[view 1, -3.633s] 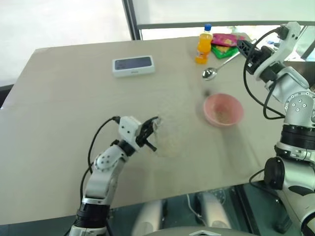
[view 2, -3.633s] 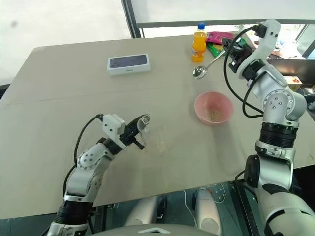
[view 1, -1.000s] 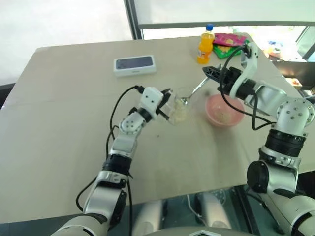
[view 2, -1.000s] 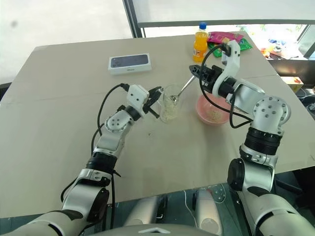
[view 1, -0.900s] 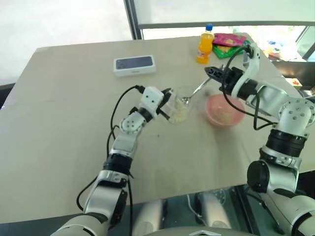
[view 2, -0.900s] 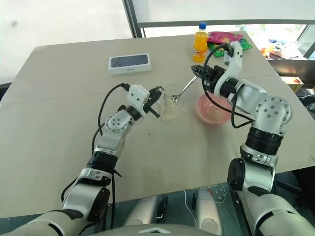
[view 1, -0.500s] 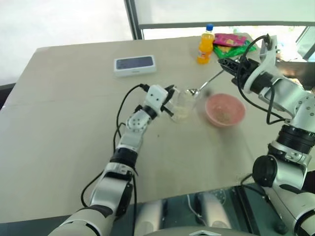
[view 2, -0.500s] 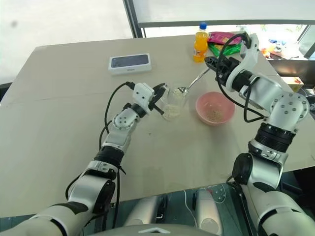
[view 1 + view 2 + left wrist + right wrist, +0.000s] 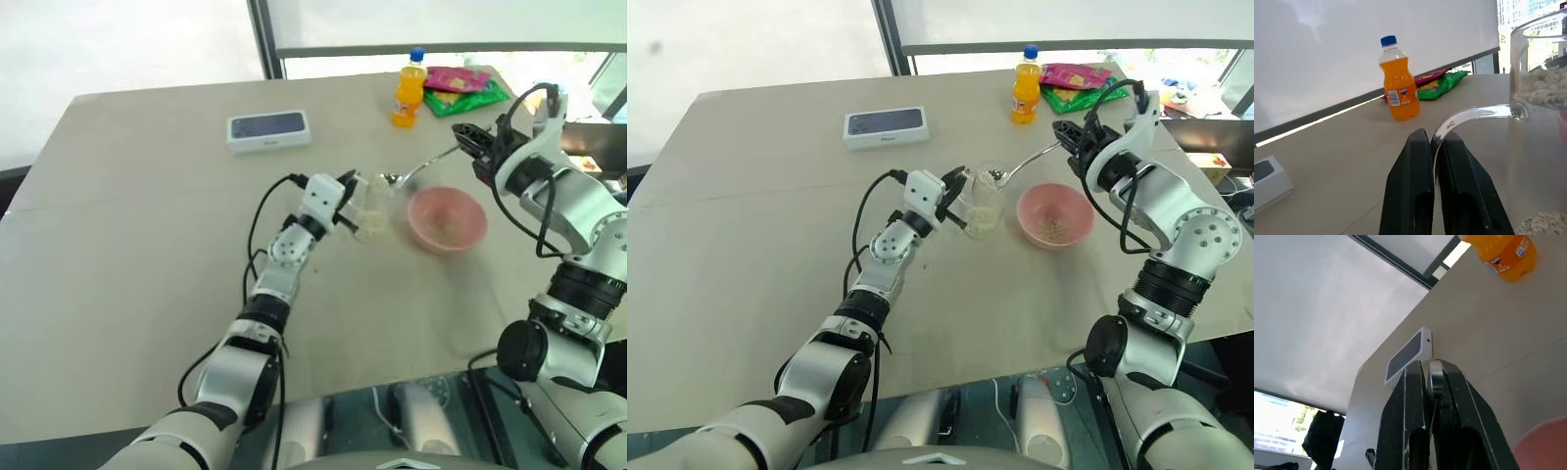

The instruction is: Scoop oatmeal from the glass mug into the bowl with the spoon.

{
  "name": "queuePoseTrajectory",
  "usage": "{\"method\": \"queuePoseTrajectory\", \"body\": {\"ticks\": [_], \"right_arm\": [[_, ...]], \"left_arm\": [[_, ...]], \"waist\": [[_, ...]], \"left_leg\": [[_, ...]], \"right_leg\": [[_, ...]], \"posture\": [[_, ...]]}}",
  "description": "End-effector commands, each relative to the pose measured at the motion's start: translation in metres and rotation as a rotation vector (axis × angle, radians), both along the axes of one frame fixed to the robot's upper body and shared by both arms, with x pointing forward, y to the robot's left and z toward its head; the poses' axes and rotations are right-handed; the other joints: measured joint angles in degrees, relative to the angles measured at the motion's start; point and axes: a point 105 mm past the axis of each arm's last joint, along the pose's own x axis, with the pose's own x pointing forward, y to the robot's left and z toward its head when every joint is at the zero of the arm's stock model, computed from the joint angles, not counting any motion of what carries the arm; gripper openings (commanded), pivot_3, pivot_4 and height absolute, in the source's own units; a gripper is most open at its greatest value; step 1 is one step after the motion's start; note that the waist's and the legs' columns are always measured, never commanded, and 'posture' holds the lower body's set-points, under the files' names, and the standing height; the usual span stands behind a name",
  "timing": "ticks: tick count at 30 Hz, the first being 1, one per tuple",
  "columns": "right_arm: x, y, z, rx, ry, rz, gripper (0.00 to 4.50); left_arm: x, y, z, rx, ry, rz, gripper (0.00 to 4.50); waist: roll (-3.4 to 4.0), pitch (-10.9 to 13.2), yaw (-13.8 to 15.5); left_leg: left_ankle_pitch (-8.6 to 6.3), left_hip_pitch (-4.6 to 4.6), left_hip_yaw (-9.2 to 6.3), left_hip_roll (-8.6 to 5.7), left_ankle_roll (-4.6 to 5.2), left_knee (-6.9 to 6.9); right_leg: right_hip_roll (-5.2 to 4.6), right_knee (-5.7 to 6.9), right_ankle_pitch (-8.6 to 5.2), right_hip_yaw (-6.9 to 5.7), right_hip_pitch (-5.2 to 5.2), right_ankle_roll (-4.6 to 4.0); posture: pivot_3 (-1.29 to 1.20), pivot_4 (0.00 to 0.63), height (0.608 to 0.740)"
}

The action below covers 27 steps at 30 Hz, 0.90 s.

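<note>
Spoon head still inside the mug, below its rim, mug pinched by its handle.

Left gripper [image 9: 1434, 161] clamped on the curved handle of the glass mug [image 9: 983, 204], held above the table [image 9: 754, 225] just beside the pink bowl [image 9: 1054, 214]. Oatmeal [image 9: 1545, 225] heaped in the mug's bottom, more heaped in the spoon's head higher up. Right gripper [image 9: 1432, 377] closed tight on the spoon [image 9: 1024, 162] handle, head inside the mug (carrying a heap of flakes). A thin scatter of flakes in the bowl. Farther back: orange bottle [image 9: 407, 89], snack packets [image 9: 460, 80], a white box with a dark top [image 9: 267, 128].
</note>
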Motion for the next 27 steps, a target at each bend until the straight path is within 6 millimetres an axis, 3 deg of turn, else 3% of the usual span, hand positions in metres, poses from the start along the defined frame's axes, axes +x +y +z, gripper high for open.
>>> {"method": "queuePoseTrajectory", "body": {"ticks": [1,10,17,27], "right_arm": [[-0.009,-0.015,0.014,0.062,-0.04,-0.047,0.0],[-0.017,-0.02,0.008,0.117,-0.013,-0.059,0.0],[-0.021,-0.022,0.018,0.152,-0.03,-0.054,0.0],[-0.028,-0.057,0.027,0.162,-0.055,-0.15,0.0]], "left_arm": [[-0.001,-0.005,-0.001,0.01,-0.018,-0.005,0.06],[0.003,-0.009,-0.01,0.003,0.011,0.007,0.06],[0.003,-0.007,-0.011,-0.007,0.019,0.004,0.06],[0.002,-0.006,-0.013,-0.003,0.018,0.0,0.06]], "waist": [[0.0,-0.01,0.01],[-0.01,-0.07,0.08],[0.0,-0.07,0.04],[0.0,-0.07,0.08]], "left_leg": [[0.0,0.0,0.0,0.0,0.0,0.0],[-0.03,0.09,0.0,0.0,0.08,0.06],[-0.04,0.09,0.02,0.0,0.11,0.09],[-0.06,0.08,0.07,0.02,0.14,0.09]], "right_leg": [[0.0,0.0,0.0,0.0,0.0,0.0],[0.01,-0.01,0.03,-0.03,0.17,0.05],[0.01,-0.02,0.04,0.0,0.19,0.09],[0.0,-0.05,0.05,0.03,0.19,0.09]], "posture": [[0.0,0.15,0.74],[0.0,0.15,0.74],[0.0,0.15,0.74],[0.0,0.15,0.74]]}}
